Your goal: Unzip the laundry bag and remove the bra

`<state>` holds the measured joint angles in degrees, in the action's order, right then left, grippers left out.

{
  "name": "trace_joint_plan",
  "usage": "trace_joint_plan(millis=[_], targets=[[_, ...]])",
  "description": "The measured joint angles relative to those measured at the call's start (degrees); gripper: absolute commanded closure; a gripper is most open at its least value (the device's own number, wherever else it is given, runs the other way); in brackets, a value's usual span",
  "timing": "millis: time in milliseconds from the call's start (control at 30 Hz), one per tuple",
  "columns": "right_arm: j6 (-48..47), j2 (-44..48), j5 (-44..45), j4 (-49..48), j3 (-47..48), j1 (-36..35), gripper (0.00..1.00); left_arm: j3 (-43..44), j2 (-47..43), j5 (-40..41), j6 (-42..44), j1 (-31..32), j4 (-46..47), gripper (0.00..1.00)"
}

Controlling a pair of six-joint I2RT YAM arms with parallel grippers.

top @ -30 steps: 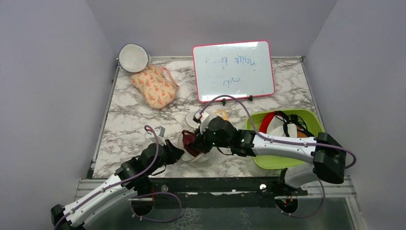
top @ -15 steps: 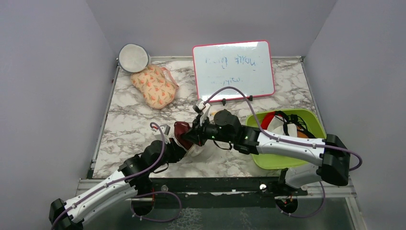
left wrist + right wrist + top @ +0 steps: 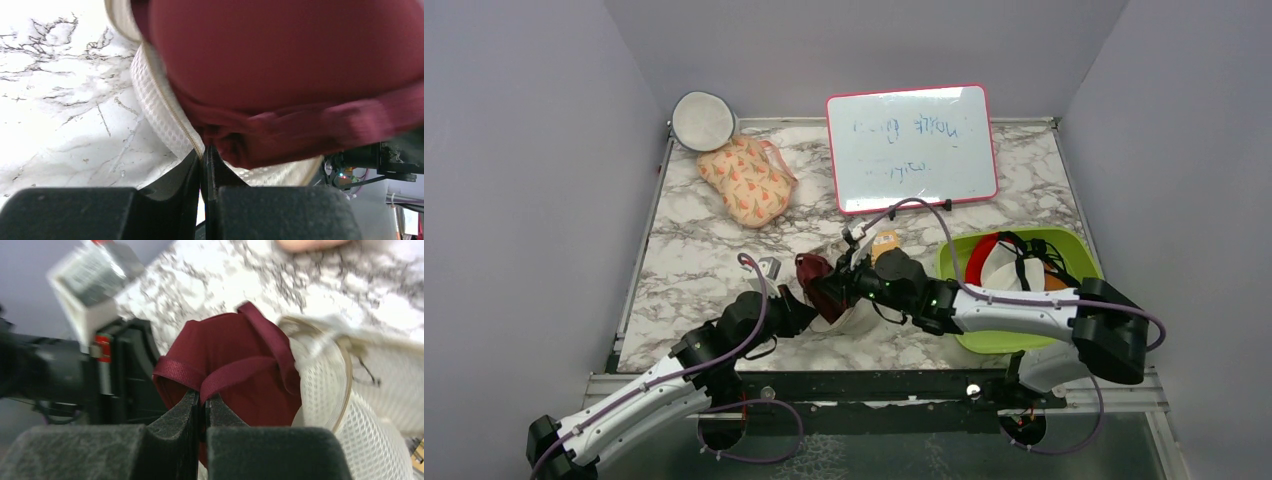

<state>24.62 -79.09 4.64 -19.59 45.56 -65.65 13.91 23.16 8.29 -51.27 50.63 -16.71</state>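
over a marble table, just left of a green bin: the laundry bag, at the near middle between both arms, unzipped, mouth gaping toward the left arm. bulging out of that mouth, partly inside: the bra, dark red. clamped shut on the bag's zip edge: the left gripper. pinched tight on a bra strap: the right gripper, close over the bag's rim.

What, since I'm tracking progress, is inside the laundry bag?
A dark red bra fills the open mouth of the laundry bag and sticks partly out, its strap pinched by the right claw. How much of it lies inside, or anything deeper, is hidden by the fabric.
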Motion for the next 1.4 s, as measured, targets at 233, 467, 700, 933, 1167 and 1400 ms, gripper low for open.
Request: trace_joint_plan(millis=[233,467,700,933,1167,1400], targets=[[2.8,-8.4,0.3,-1.5,3.1,0.0,0.99,-0.4,1.7,-2.7,-0.5,0.0,2.4,1.00],[7.7,-7.4,1.5,-1.1,9.2,0.0,0.99,-0.7,2.2,-4.1,-0.7,0.0,3.3,1.00],[21.1,3.8,7.0,2.4,7.4,0.0,0.99,-0.7,-1.5,-3.7,-0.7,0.0,1.8,1.00],[29.3,6.1,10.9,2.2,3.0,0.0,0.99,-0.5,-1.1,-3.6,-0.5,0.0,1.6,1.00],[26.9,4.0,8.6,4.4,4.2,0.0,0.99,-0.4,0.5,-3.5,-0.7,0.0,0.9,1.00],[19.5,11.1,6.3,7.3,9.9,0.0,0.99,-0.4,-2.4,-1.6,-0.9,0.0,-1.4,1.00]])
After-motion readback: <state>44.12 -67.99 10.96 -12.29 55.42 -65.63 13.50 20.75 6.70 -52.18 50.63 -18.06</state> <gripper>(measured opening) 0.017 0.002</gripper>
